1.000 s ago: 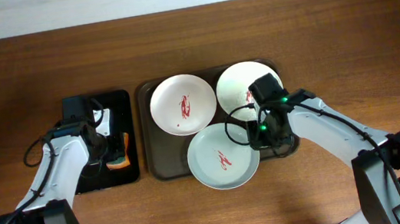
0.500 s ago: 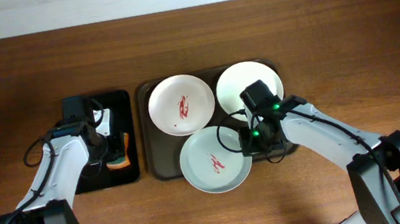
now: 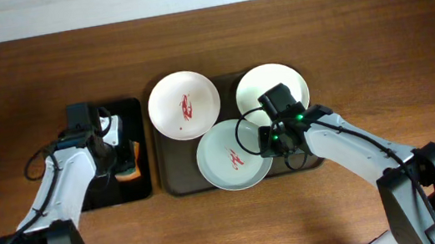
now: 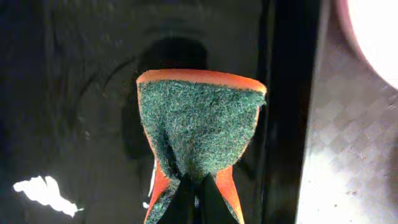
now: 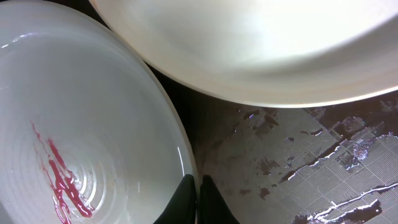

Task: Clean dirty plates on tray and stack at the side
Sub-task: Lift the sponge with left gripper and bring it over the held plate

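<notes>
Three round plates lie on or over the dark brown tray [image 3: 177,183]. A white plate with a red smear [image 3: 184,104] sits at the back left, overhanging the tray's rim. A pale plate [image 3: 272,89] with a red smear sits at the back right. The front plate [image 3: 226,156] has a red smear [image 5: 59,171]. My right gripper [image 3: 268,140] is shut on its right rim [image 5: 186,180]. My left gripper [image 3: 122,161] is shut on an orange sponge with a green scrub face [image 4: 199,124] over the black tray [image 3: 101,196].
The narrow black tray holds the sponge at the left of the brown tray. The brown tray's bare floor [image 5: 298,162] is wet and streaked beside the held plate. Bare wooden table [image 3: 375,42] surrounds both trays.
My right gripper has pulled the front plate left and back. The back-left plate has been pushed left and back, past the tray's rim. The left arm has barely moved.
</notes>
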Controlling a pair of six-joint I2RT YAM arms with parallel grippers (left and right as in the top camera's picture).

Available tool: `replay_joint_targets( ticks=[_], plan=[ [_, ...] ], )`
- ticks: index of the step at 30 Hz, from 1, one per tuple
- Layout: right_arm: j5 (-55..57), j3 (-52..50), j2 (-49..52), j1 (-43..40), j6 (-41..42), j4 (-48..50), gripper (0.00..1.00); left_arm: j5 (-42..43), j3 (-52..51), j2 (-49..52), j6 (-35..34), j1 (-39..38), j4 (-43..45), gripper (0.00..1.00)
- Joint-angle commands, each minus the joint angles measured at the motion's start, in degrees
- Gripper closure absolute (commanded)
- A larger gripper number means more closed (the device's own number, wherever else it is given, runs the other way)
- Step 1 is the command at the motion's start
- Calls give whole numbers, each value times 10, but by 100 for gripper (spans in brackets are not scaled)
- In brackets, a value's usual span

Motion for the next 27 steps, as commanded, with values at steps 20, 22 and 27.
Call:
replay_joint_targets(
  ticks=[20, 22, 27],
  plan=[
    [26, -2, 4, 2, 9, 2, 96, 45, 0, 16, -8, -12, 54, 100],
    [26, -2, 4, 2, 9, 2, 96, 52, 0, 25, -21, -37, 60, 100],
    [26, -2, 4, 2, 9, 1, 96, 56, 0, 24, -21, -75, 88, 100]
  ],
)
